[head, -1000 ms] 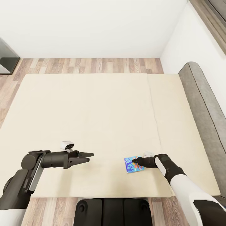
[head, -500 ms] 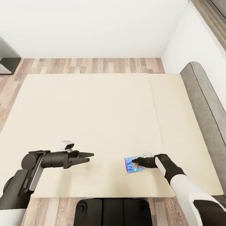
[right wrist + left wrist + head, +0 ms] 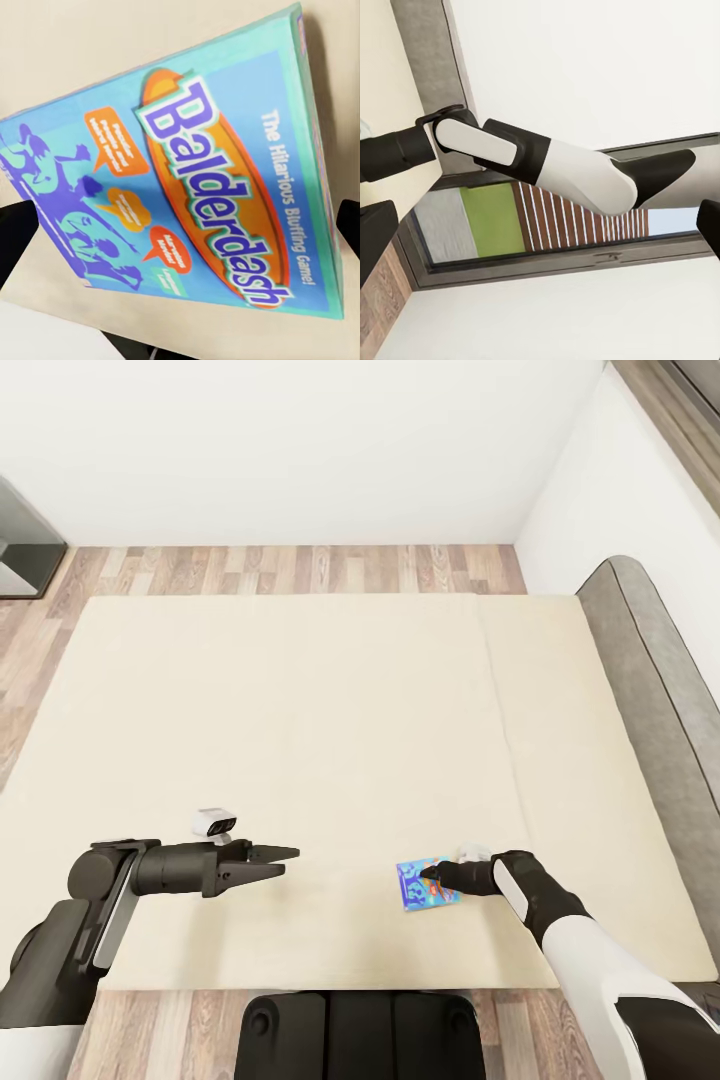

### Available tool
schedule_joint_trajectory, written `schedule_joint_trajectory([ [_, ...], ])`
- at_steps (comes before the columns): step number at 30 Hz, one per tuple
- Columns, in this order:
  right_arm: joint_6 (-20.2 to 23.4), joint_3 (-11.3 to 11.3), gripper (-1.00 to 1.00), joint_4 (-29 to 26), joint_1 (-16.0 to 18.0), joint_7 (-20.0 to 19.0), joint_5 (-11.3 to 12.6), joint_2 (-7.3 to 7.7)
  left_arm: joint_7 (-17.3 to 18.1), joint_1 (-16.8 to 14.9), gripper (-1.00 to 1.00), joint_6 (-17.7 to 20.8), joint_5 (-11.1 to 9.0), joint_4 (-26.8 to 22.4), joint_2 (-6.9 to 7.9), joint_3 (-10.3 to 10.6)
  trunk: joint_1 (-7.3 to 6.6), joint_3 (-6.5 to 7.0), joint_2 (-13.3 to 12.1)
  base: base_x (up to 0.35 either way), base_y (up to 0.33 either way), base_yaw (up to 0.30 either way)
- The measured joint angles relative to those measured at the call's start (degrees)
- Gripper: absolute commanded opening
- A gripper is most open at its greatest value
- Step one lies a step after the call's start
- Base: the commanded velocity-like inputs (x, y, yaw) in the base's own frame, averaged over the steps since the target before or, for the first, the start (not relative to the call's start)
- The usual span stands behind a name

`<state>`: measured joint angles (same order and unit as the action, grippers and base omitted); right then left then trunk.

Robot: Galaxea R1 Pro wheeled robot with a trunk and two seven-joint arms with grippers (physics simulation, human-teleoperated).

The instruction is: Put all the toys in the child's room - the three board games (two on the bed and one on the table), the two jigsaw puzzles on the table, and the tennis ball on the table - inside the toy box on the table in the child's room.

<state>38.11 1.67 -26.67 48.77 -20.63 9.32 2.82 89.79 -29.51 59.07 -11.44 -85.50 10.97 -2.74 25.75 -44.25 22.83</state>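
Nothing among the arms or the box is shifting since a second ago; only the head camera's framing of the bed [image 3: 300,740] is sliding slightly. Near the bed's front edge, the right gripper [image 3: 428,874] is held still, wide open, over a blue and teal board game [image 3: 424,886], titled Balderdash in the right wrist view [image 3: 195,187]. Hovering over the bed well apart from it, the left gripper [image 3: 285,860] is showing a wide gap between its fingers
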Motion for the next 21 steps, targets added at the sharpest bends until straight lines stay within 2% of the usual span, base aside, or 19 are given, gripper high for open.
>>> schedule_joint_trajectory([
  [21, -0.09, 0.00, 1.00, 0.01, -0.03, 0.08, -0.03, -0.09, 0.00, 0.00, 1.00, 0.00, 0.00, -0.01, 0.00, -0.01, 0.00, 0.00, 0.00, 0.000, 0.075, 0.000],
])
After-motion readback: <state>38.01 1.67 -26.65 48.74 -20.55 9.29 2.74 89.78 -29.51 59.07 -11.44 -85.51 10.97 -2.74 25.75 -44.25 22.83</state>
